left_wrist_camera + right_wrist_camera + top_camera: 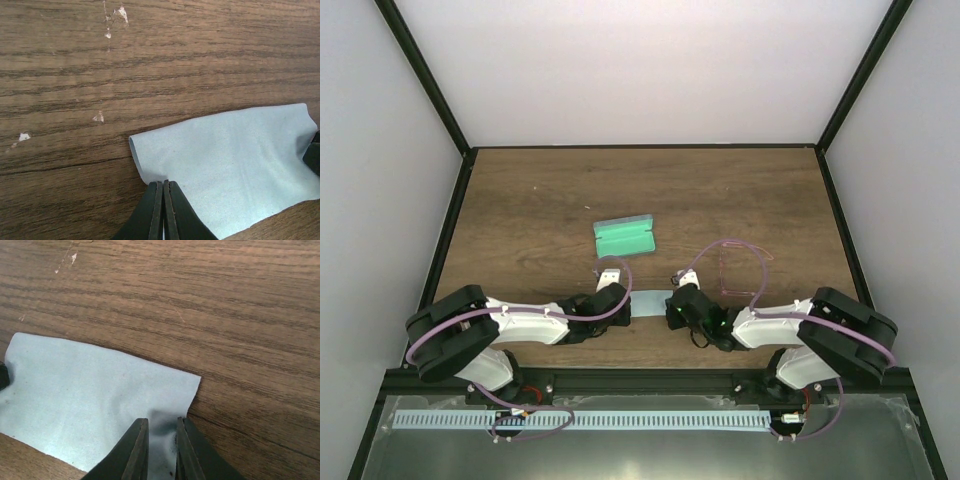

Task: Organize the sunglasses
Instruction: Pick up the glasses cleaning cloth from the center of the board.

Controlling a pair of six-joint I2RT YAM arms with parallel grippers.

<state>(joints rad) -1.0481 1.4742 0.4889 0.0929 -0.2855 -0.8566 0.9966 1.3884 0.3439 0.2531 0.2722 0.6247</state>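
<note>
**Both pincers at the blue cloth, one at each end**

Closest up, the left pincer point(163, 210) has its jaws pressed flat together, clamped on the near edge of the pale blue cloth point(235, 160). That end of the cloth curls up a little off the wood. Over to the right wrist view: the right pincer point(161, 450) stands narrowly apart, straddling the cloth's corner, with a dark shadow in the gap. Whether it actually bites the fabric, I cannot tell.

From above, the cloth lies as a short band between the two pincers. Its long axis runs left to right, parallel with the near edge of the surface point(540, 200).

Now the sunglasses point(732, 275): a faint, pink-tinted, see-through shape just behind the right arm, inside the loop of its purple cable. They are too faint to say which way they point.

Farther back, slightly left of centre, sits the green case point(623, 236). It also lies lengthwise left to right, its right end angled a touch toward the far wall.

Bare wood stretches behind the case to the far edge, and out to both sides, where black frame posts and white walls close in.
</note>
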